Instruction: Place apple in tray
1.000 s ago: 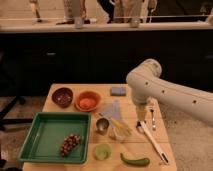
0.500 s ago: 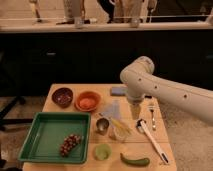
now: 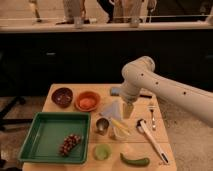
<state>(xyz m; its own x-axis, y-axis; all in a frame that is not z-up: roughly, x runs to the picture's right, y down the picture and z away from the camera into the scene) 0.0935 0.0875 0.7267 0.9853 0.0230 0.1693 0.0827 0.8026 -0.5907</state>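
The apple [image 3: 87, 103], small and orange-red, sits inside the orange bowl [image 3: 77, 105] at the table's back left. In front of the bowl lies the large green tray [image 3: 45, 131], with a dark bunch of grapes [image 3: 70, 144] in its near right corner. My gripper [image 3: 128, 110] hangs fingers-down over the middle of the table, to the right of the apple and well apart from it. It is open and holds nothing. The white arm reaches in from the right.
A dark red bowl [image 3: 62, 96] stands left of the orange one. Around the gripper are a blue sponge [image 3: 115, 91], a metal cup [image 3: 102, 125], a yellow item [image 3: 119, 128], a fork [image 3: 152, 116], a white spatula [image 3: 151, 139], a light-green cup [image 3: 102, 151] and a green vegetable [image 3: 134, 160].
The arm has swung left and back, bringing the gripper from the table's right side toward its middle. Nothing on the table has moved.
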